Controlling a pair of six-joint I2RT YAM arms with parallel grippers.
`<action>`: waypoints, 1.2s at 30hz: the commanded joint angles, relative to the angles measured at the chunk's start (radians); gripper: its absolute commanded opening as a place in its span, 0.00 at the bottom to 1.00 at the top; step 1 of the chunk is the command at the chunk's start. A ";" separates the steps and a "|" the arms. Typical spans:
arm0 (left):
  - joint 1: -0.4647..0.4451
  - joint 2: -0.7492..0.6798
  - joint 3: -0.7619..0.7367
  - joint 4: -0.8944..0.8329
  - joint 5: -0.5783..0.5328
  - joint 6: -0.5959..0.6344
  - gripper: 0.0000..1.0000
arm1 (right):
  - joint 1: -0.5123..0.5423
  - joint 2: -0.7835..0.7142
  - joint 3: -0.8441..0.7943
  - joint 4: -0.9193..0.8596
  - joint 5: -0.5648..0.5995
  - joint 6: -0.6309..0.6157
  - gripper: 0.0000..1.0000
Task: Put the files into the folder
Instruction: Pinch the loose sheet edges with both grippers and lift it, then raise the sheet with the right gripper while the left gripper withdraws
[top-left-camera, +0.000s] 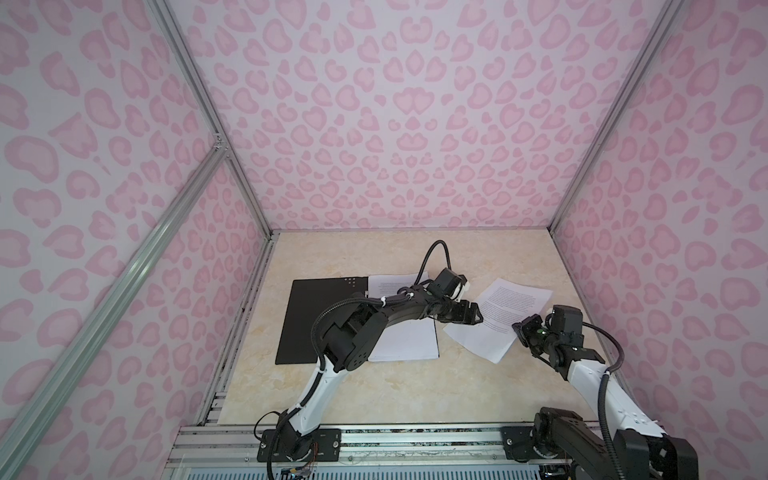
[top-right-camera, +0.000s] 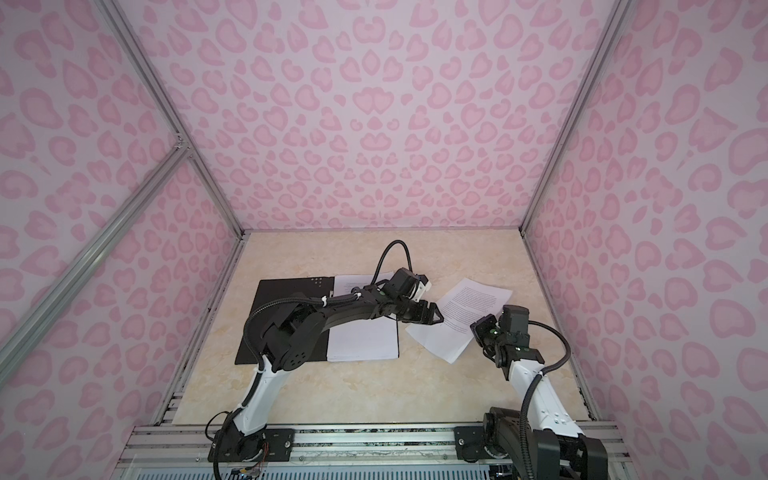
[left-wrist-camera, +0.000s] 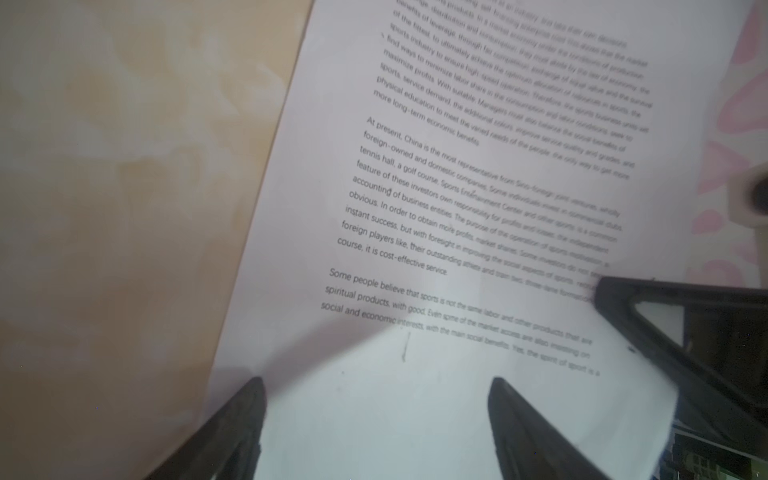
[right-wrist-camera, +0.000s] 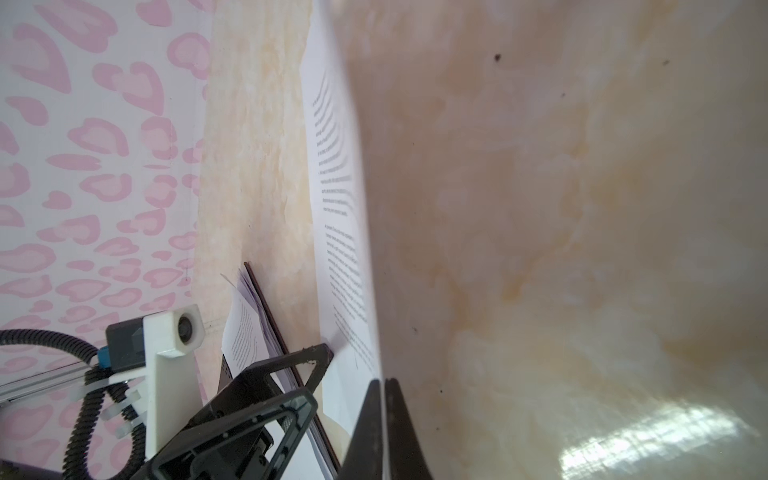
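Handling the loose printed sheet (top-left-camera: 498, 316) is a matter of limpness, not weight. Expect it to be very light, to sag away from any single hold, and to slide easily on the glossy top. It lies skewed on the right half of the table, just right of the folder.

Your right gripper (right-wrist-camera: 384, 380) is clenched on the sheet's near right edge, jaws pinched flat on the paper, which looks slightly raised off the surface there. An edge pinch like this is the sensible hold. A second one at the near left corner would likely stop the sheet drooping.

Your left gripper (left-wrist-camera: 374, 380) hovers over that corner with jaws spread, grasping nothing.

Further left the folder (top-left-camera: 320, 320) lies open, black inside up, with a stack of sheets (top-left-camera: 409, 345) on its right half. Beneath everything is the marbled table (top-left-camera: 374, 395).
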 joint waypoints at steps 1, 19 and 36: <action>0.000 -0.059 0.076 -0.138 0.003 0.041 0.86 | 0.001 -0.022 0.005 0.014 0.023 -0.037 0.00; 0.024 -0.756 -0.098 0.162 -0.359 0.357 0.94 | 0.065 0.036 0.291 -0.062 0.024 -0.306 0.00; 0.240 -1.353 -0.767 0.027 -0.670 0.242 0.97 | 0.537 0.306 0.741 -0.107 0.113 -0.424 0.00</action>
